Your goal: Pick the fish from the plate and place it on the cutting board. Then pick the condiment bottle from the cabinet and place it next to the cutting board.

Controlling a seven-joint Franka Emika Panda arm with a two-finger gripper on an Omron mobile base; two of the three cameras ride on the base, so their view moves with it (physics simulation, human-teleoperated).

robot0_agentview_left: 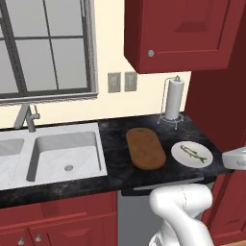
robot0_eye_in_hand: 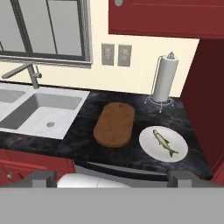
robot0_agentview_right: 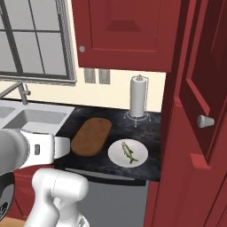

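Hand view looks down on a dark stone worktop (robot0_eye_in_hand: 87,144) where the fish (robot0_eye_in_hand: 164,141) lies across a white plate (robot0_eye_in_hand: 151,148) near the front edge, towards the right-hand end by the tall red cabinet (robot0_eye_in_hand: 210,96). Just beside the plate, on the side nearer the sink (robot0_eye_in_hand: 39,111), rests the brown cutting board (robot0_eye_in_hand: 114,124), bare and running from the front edge back towards the wall. A paper towel roll (robot0_eye_in_hand: 165,79) stands at the back edge behind the plate. The gripper (robot0_eye_in_hand: 112,178) hangs well above and in front of the worktop, its jaws standing wide apart with nothing between them, the two dark fingertips (robot0_eye_in_hand: 41,178) showing at the bottom of the picture. From the right base view the cabinet door (robot0_agentview_right: 201,88) with its round silver knob (robot0_agentview_right: 205,120) fills the right side, and the fish (robot0_agentview_right: 129,151) sits plainly on its plate (robot0_agentview_right: 116,156). The condiment bottle cannot be made out from where I stand. By my reading the first step has not yet begun: the fish is untouched and the arm is poised at a distance. The next move would seem to call for carrying the open jaws forward and down over the plate, turned so they straddle the slender body across its width before closing.
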